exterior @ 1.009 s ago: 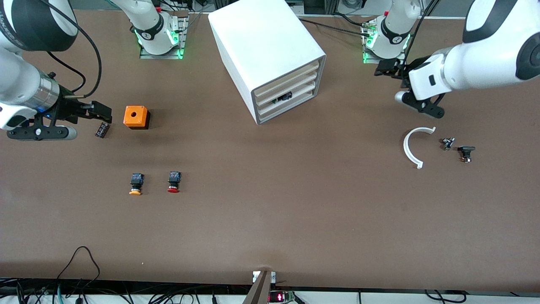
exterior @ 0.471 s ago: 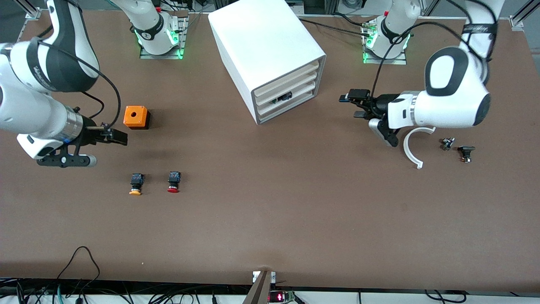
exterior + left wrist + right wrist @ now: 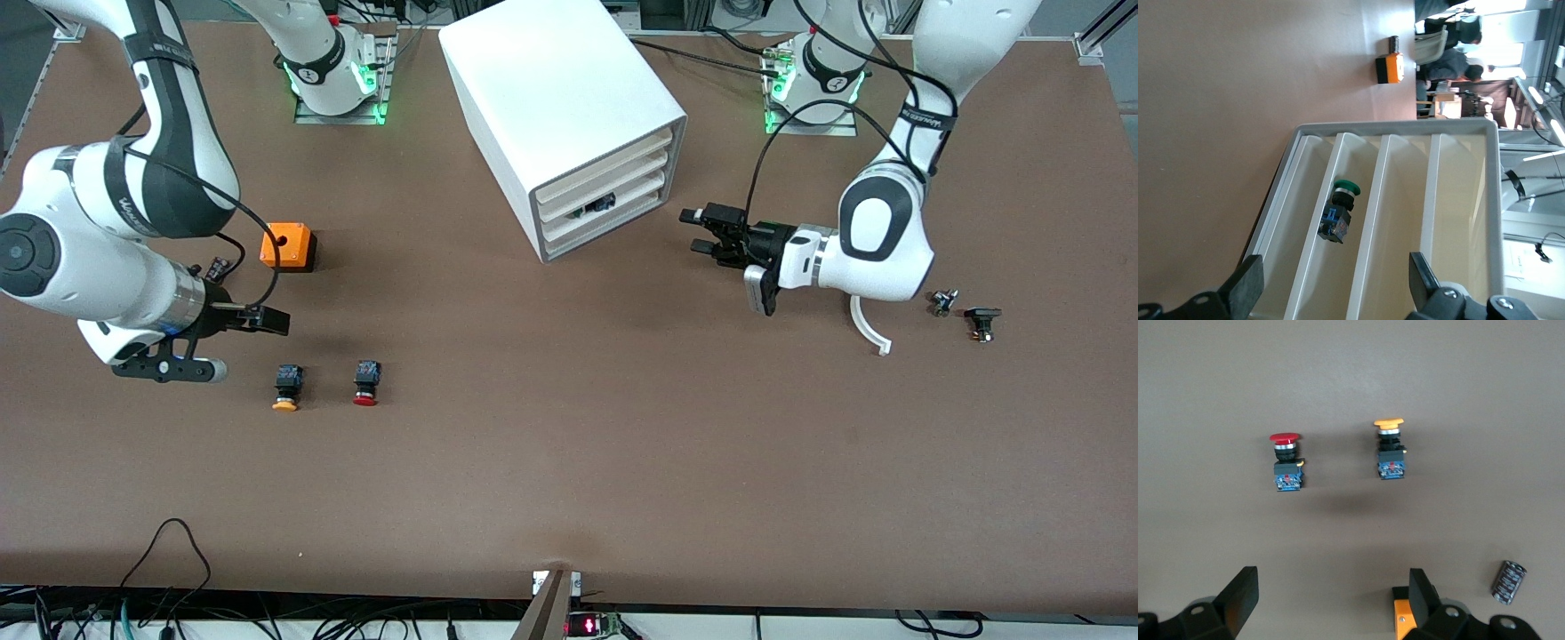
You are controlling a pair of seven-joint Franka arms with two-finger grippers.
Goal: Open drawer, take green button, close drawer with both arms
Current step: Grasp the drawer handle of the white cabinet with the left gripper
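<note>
The white cabinet point(image 3: 560, 89) stands at the table's middle, its four drawers shut or nearly so. The drawer point(image 3: 636, 193) second from the bottom holds the green-capped button point(image 3: 594, 205), which lies on its side. In the left wrist view the button point(image 3: 1338, 215) lies inside that drawer point(image 3: 1358, 167). My left gripper point(image 3: 707, 229) is open and empty, level with the cabinet's front and a short way off it; it also shows in the left wrist view point(image 3: 1335, 280). My right gripper point(image 3: 267, 318) is open and empty over the table near the orange box, and shows in the right wrist view point(image 3: 1331, 593).
An orange box point(image 3: 286, 246) and a small dark cylinder point(image 3: 216, 267) lie toward the right arm's end. A yellow-capped button point(image 3: 286, 388) and a red-capped button point(image 3: 365, 383) lie nearer the front camera. A white curved piece point(image 3: 867, 327) and small black parts point(image 3: 981, 322) lie under the left arm.
The left arm has swung in and brought its gripper close to the cabinet's front. The right gripper has moved from beside the orange box toward the two loose buttons.
</note>
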